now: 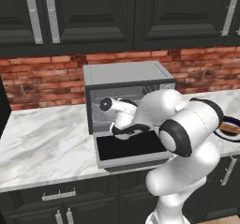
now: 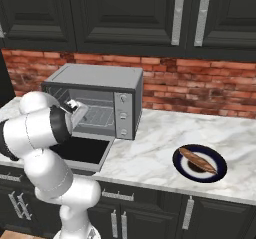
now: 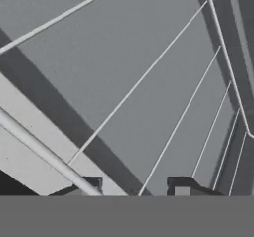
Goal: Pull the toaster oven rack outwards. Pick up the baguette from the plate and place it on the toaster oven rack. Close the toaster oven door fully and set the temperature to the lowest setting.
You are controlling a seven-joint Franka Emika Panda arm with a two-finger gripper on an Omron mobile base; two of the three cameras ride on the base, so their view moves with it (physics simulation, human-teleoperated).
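Observation:
The toaster oven (image 1: 126, 73) (image 2: 100, 78) stands on the counter with its door (image 1: 131, 148) (image 2: 82, 150) dropped flat in front. My gripper (image 1: 101, 107) (image 2: 81, 110) reaches into the left of the cavity. In the hand view the gripper (image 3: 138, 185) has its two fingertips partly closed, with a wire of the toaster oven rack (image 3: 149, 82) (image 2: 100, 115) running down between them. The rack's thicker front rail (image 3: 44, 151) meets the left fingertip. To the right, the baguette (image 2: 197, 160) (image 1: 230, 128) lies across the plate (image 2: 220, 170) (image 1: 222, 135).
The knob panel (image 2: 123, 115) is on the oven's right side. Marble counter (image 1: 42, 138) (image 2: 150, 153) spreads left of the oven and between oven and plate. A brick wall (image 2: 200, 85) and dark upper cabinets (image 1: 93, 12) stand behind.

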